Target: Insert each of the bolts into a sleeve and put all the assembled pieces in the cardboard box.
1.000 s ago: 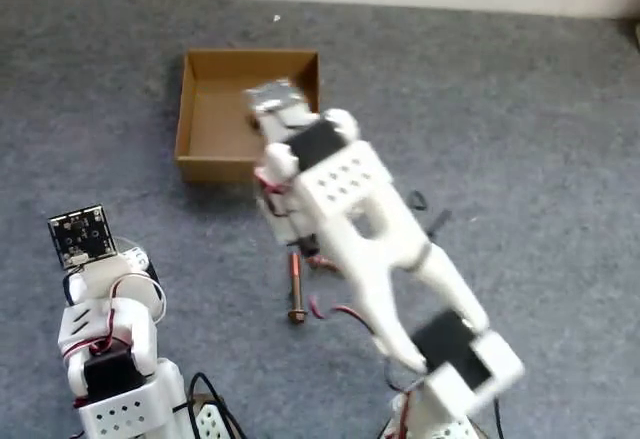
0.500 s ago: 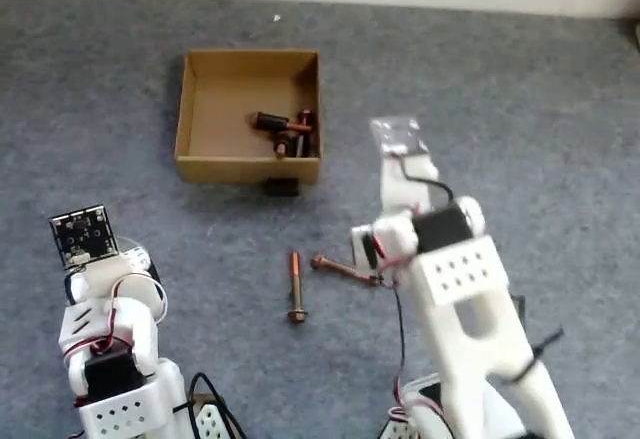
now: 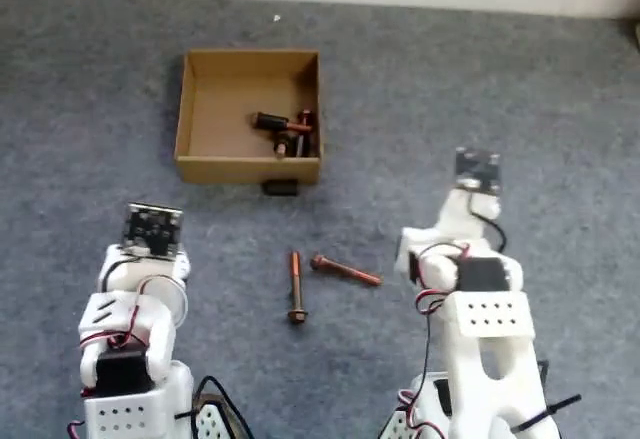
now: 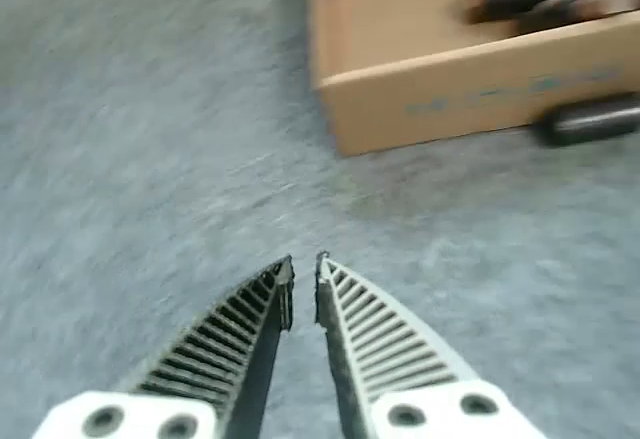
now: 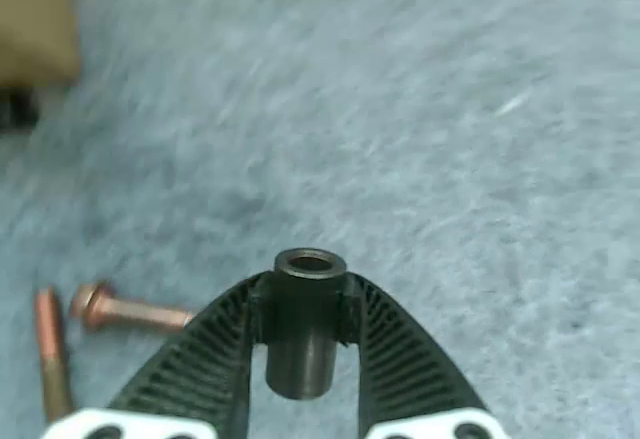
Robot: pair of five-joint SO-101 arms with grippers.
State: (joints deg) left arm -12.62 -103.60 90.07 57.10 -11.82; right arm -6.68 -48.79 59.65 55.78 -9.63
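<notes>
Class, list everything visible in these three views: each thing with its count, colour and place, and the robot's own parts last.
cardboard box: 1, brown, far side of the carpet.
assembled pieces: at least two, black and copper, inside the cardboard box.
loose sleeve: 1, black, beside the cardboard box's near wall.
bolts: 2, copper, on the carpet, nearer than the cardboard box.
held sleeve: 1, black, in the right gripper.
carpet: 1, grey, under everything.
left gripper: 1, black jaws, slightly open, empty.
right gripper: 1, black jaws, shut on the held sleeve.
arms: 2, white, near edge.
</notes>
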